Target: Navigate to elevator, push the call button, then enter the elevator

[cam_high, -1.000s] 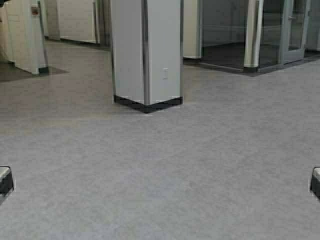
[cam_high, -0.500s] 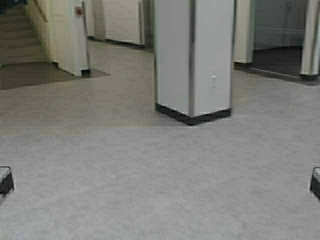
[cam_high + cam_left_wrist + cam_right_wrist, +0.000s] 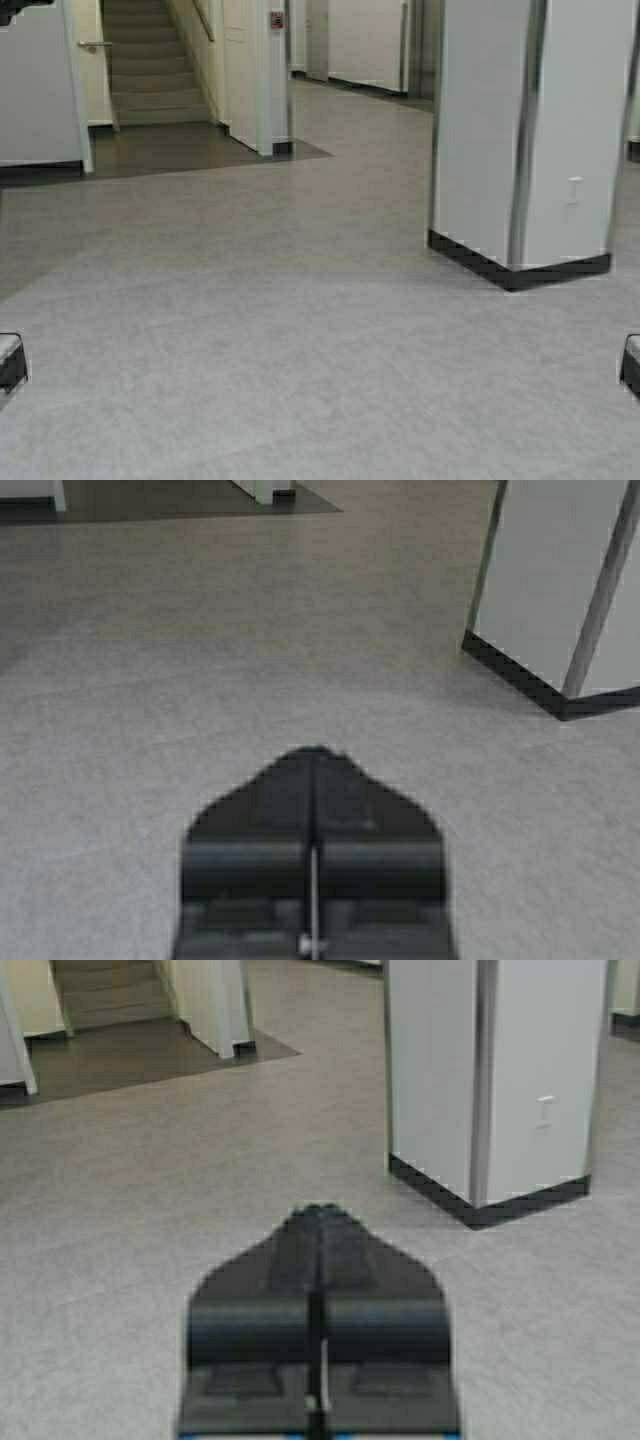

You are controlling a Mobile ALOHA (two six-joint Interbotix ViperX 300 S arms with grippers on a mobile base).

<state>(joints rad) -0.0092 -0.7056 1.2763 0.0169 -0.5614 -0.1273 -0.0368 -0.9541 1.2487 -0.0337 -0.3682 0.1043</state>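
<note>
Facing grey floor point(image 3: 300, 380); pillar point(image 3: 520, 140) right, stairs point(image 3: 150, 70) left; no legible writing.

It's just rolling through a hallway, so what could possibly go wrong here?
The square pillar stands close ahead on the right; drifting that way could clip its dark base. The staircase lies ahead on the left, a drop or bump hazard if it heads there. The elevator is only partly in view, so it could pick the wrong way.

No legible text, label, brand or number appears in any view. A small red device on the wall point(image 3: 277, 19) near the stairs point(image 3: 150, 70) carries nothing readable.
</note>
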